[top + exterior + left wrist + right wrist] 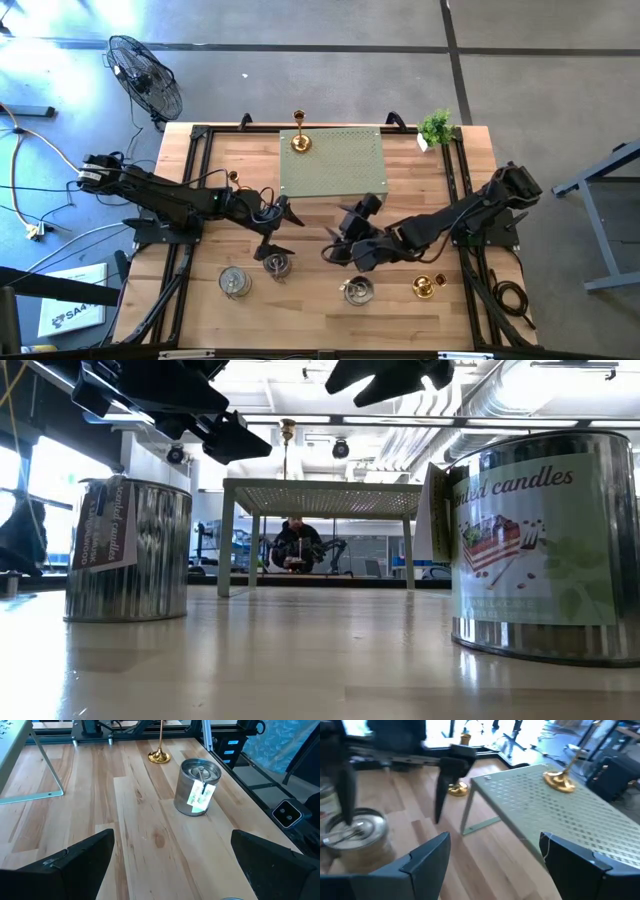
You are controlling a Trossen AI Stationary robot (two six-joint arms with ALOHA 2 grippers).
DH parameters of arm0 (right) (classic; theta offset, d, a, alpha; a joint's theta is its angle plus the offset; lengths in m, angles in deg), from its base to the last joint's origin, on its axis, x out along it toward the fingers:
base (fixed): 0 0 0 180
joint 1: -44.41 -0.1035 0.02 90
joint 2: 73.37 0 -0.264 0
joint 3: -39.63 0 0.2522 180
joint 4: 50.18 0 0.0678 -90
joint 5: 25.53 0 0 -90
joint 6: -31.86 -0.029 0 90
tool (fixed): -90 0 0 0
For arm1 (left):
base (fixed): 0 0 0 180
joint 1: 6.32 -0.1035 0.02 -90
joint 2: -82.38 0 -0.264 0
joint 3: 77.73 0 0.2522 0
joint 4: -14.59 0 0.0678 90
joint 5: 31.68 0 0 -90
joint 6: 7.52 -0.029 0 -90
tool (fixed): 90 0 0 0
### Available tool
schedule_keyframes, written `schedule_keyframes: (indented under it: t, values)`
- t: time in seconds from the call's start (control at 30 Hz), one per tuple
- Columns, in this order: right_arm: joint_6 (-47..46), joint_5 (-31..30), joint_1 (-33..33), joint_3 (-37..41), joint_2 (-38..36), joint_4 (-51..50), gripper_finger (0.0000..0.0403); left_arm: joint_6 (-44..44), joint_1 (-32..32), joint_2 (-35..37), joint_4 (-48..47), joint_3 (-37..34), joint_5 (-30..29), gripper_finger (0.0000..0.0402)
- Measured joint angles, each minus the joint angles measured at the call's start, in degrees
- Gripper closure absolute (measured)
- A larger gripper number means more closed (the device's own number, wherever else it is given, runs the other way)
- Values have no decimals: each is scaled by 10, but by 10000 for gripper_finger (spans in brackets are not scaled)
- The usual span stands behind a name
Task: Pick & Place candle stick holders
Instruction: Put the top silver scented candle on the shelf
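Note:
Three squat silver tins stand on the table's near half: one (235, 282), one (277, 264) under my left gripper, one (358, 290) near my right gripper. One gold holder (299, 140) stands on the green perforated shelf (340, 170). Another gold holder (233, 180) stands on the table left of the shelf. A third (428, 286) stands near right. My left gripper (282, 232) is open and empty, above the table beside the middle tin. My right gripper (338, 245) is open and empty in front of the shelf. The left wrist view shows the right tin (197, 787) and a gold base (159, 756).
A small green potted plant (436, 127) stands at the far right corner. The shelf stands on thin legs (467, 815) with room beneath. Black rails run along the table's left and right sides. A fan (145, 75) stands on the floor beyond the far left corner.

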Motion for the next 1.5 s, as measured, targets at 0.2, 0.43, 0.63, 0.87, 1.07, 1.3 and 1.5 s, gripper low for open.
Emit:
schedule_keyframes:
  t: [0.2,0.43,0.63,0.87,1.07,1.3,1.5]
  values:
    - [-12,1,2,0,-3,-27,103,0,0,0,0,0,0,5]
    - [14,76,15,0,-19,-9,54,0,0,0,-3,0,0,5]
    - [35,105,25,0,-20,1,14,0,0,0,-12,0,-2,5]
    - [16,80,20,0,-23,-29,9,0,0,0,-12,0,-2,5]
    - [37,76,-16,0,-30,-26,12,0,0,0,-13,0,-2,5]
    - [64,57,-34,0,-37,-32,13,0,0,0,-13,0,-1,5]
    - [61,49,-34,0,-38,-44,11,16,0,0,-11,0,-2,5]
